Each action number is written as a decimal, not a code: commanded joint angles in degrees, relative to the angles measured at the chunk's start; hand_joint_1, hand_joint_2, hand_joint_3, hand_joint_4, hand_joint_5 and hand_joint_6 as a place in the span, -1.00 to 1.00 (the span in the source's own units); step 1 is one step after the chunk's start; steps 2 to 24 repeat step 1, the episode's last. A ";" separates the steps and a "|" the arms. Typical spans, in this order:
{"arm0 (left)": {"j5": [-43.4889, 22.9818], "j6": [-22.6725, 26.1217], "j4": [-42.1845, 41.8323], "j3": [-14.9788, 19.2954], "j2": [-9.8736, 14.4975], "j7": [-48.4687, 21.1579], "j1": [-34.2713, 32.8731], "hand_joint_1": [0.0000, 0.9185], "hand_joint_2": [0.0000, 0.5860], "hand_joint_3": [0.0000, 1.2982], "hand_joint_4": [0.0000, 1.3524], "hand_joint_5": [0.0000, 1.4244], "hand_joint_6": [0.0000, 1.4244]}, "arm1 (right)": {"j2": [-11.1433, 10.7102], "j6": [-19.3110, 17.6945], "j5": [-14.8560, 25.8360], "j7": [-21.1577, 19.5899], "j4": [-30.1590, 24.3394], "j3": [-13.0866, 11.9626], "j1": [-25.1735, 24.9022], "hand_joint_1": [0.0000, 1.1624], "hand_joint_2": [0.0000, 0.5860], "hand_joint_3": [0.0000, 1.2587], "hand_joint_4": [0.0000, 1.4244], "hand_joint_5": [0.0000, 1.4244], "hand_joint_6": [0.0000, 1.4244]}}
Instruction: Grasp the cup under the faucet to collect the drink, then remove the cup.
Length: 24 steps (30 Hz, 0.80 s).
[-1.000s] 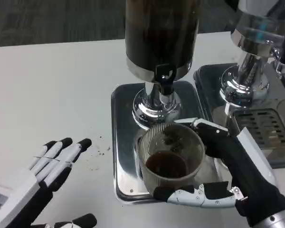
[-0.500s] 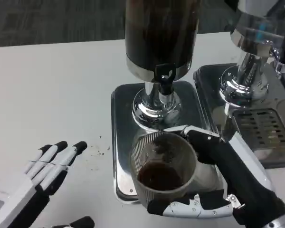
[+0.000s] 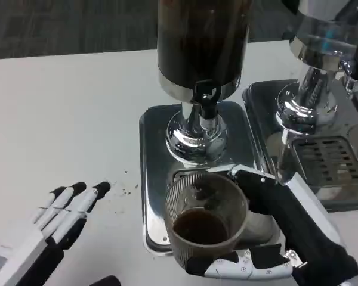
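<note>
the right robot hand (image 3: 268,238) reaches in from the table's near right corner, forearm slanting up toward the middle, and wraps the cup (image 3: 206,217): one white and black finger curves under the cup's near side, another hooks over its far right rim, and the dark palm presses its right wall, so the cup is held. the cup is a single clear one with dark drink in its bottom, upright, standing over the near edge of the steel tray (image 3: 154,173), just in front of the chrome foot of the dispenser and a little nearer than the faucet (image 3: 206,101), which hangs above the tray behind it. the left robot hand (image 3: 59,217) lies low over the table near its near left edge, back up, fingers straight and close together, pointing toward the tray, holding nothing and well apart from the cup. there are two drink dispensers: the dark one (image 3: 203,42) over this tray, and a second chrome one (image 3: 322,59) at the table's far right with its own drip grate (image 3: 331,161). a few dark specks (image 3: 124,187) dot the table between the left robot hand and the tray.
</note>
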 commanded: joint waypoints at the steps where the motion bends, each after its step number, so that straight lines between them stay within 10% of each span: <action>1: -0.14 0.26 0.32 -0.67 -0.38 -0.65 -0.13 -1.00 -0.45 -1.00 -1.00 -1.00 -1.00 | 0.59 -0.33 2.03 -0.37 -2.43 0.07 -0.22 0.83 -0.57 0.00 0.03 0.08 0.30; 24: -0.14 0.26 0.32 -0.67 -0.38 -0.65 -0.13 -1.00 -0.45 -1.00 -1.00 -1.00 -1.00 | 0.59 -0.33 2.03 -0.37 -2.43 0.07 -0.22 0.83 -0.57 0.00 0.03 0.08 0.30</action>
